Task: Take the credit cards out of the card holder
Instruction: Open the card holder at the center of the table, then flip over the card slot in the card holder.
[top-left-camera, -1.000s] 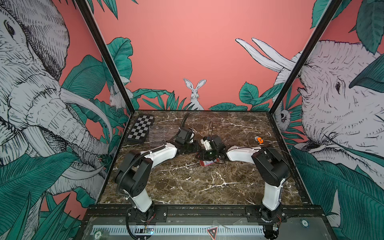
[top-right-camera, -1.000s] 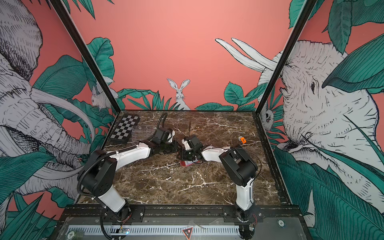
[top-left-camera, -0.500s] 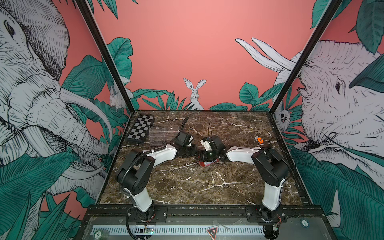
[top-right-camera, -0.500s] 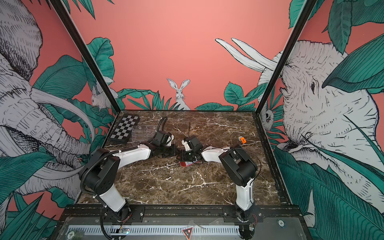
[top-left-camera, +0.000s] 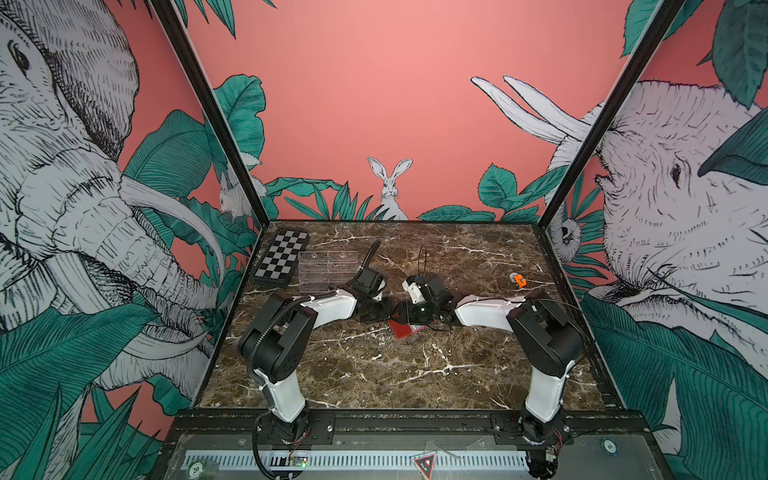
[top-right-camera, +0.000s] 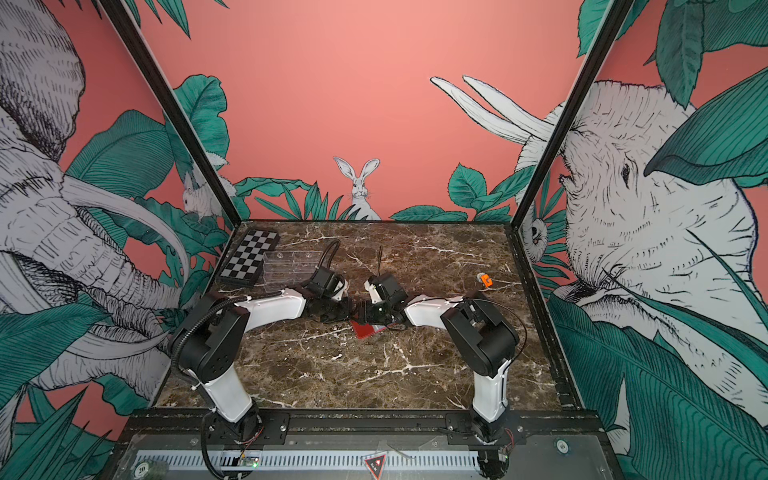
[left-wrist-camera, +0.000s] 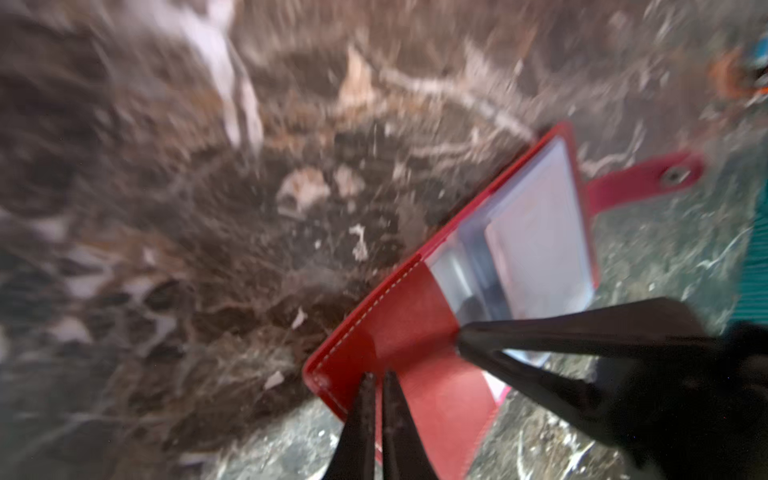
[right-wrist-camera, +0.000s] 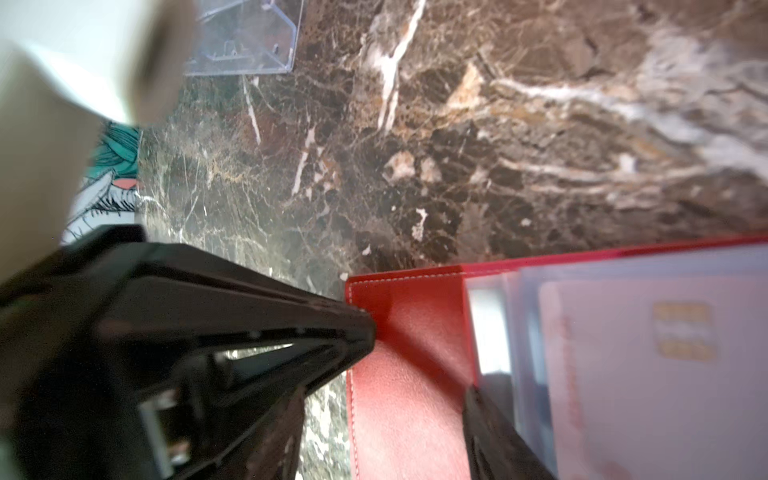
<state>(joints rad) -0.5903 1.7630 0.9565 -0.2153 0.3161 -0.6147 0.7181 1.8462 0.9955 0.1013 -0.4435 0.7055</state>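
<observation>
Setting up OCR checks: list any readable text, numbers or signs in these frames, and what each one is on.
"20": round sticker on the front base plate near the left arm's base, seen in both top views.
Second round sticker near the right arm's base: digits too small to read.
Red triangle sign at front centre: marks too small to read.
Credit card in the card holder: pinkish print, blurred, unreadable.

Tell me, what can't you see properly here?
How many credit cards: the right wrist view shows one; the picture's edge and the cloudy sleeves of the card holder hide any others.
Card printing: blurred in the left wrist view.
Orange thing: too small in both top views.
</observation>
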